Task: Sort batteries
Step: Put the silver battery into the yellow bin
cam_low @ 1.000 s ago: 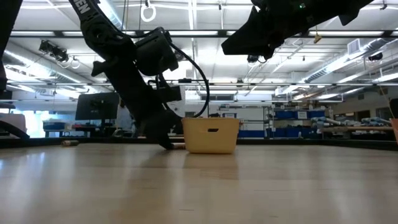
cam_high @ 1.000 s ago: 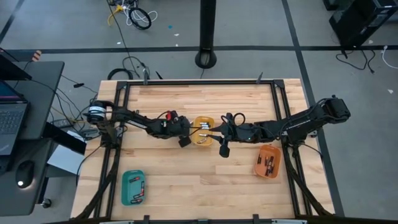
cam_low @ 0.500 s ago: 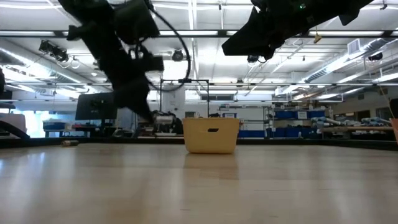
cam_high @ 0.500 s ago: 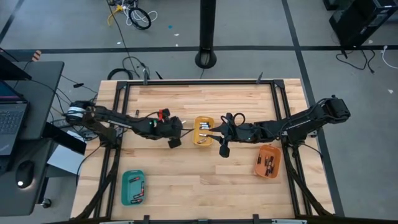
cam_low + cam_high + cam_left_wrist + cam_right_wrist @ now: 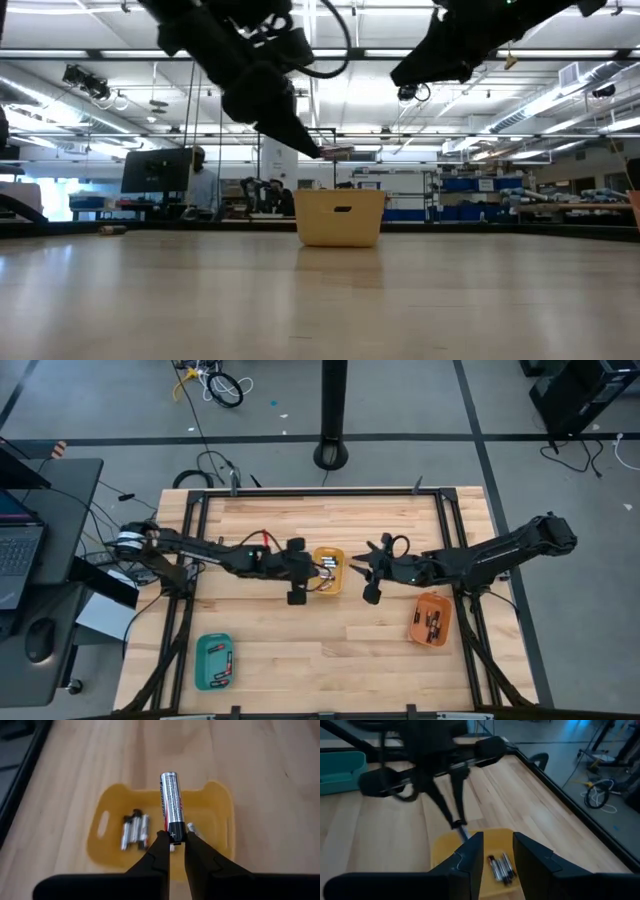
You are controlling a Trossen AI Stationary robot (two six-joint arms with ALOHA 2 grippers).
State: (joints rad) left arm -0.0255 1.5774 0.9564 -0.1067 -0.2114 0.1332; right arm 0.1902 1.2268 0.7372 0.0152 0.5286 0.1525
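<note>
Wooden tabletop [image 5: 300, 650], bare wood around the trays. Battery [image 5: 171, 809] pinched by its end in the left pincer [image 5: 173, 844], held above the yellow tray [image 5: 108, 807] at tabletop centre; more batteries [image 5: 134, 829] lie in that tray. Right pincer [image 5: 496, 851] spread, empty, hovering just beside the yellow tray. Orange tray [image 5: 431, 619] near the right edge, teal tray [image 5: 214, 660] near the front-left corner, both hold cells.

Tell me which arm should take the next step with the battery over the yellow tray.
Left. The left gripper already pinches a silver-and-black cylindrical battery above the yellow plastic tray; the right gripper, open and empty, hovers beside the tray.
</note>
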